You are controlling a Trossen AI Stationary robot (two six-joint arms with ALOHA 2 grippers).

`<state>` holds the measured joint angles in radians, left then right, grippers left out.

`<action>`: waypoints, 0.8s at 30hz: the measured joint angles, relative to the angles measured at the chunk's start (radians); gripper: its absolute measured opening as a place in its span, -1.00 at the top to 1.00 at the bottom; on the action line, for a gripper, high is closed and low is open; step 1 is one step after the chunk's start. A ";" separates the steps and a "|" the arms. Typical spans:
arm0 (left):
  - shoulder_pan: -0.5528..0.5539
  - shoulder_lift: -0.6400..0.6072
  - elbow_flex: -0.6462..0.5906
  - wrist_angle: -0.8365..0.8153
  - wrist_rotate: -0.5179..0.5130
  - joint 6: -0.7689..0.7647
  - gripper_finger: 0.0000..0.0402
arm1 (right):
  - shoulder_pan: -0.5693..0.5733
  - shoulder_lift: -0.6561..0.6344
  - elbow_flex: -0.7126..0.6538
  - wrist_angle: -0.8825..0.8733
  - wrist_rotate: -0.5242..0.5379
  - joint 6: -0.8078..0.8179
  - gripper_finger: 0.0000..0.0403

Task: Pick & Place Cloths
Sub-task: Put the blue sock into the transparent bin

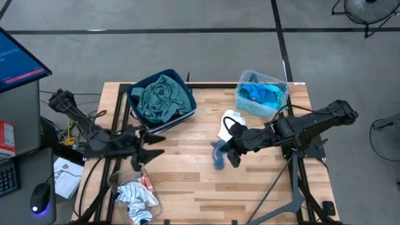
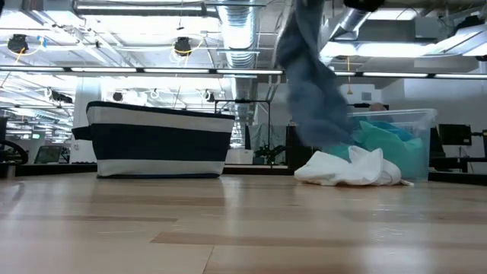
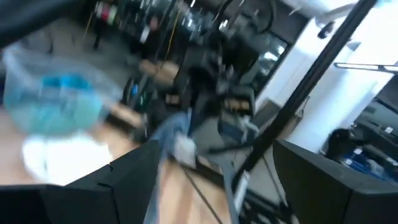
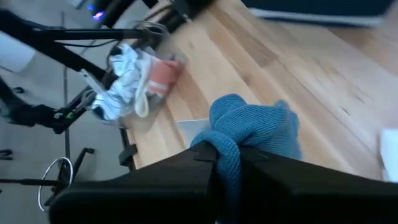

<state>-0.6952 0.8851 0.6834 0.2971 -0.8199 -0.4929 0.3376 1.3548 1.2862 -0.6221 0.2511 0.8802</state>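
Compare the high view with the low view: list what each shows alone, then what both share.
Only the high view: both arms, the left end effector open beside a clear tub of socks, the right end effector shut on a blue cloth, and the teal-green shirt in the dark bin.
Only the low view: the blue cloth hangs clear above the table.
Both: bin, white cloth, tub of turquoise tops.

Your open path: bare table front-right; the bin, tub and white cloth crowd the rear.
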 joint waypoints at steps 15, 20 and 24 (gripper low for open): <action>0.340 0.385 0.038 0.318 0.411 0.196 -0.48 | 0.022 0.155 0.105 0.089 -0.078 -0.106 0.98; 0.370 0.498 0.056 0.320 0.503 0.276 -0.48 | 0.025 0.172 0.136 0.092 -0.094 -0.129 0.98; 0.376 0.558 0.066 0.321 0.547 0.309 -0.48 | 0.028 0.170 0.143 0.095 -0.094 -0.130 0.98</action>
<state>-0.3191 1.4428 0.7493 0.6178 -0.2731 -0.1843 0.3653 1.5246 1.4296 -0.5269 0.1570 0.7506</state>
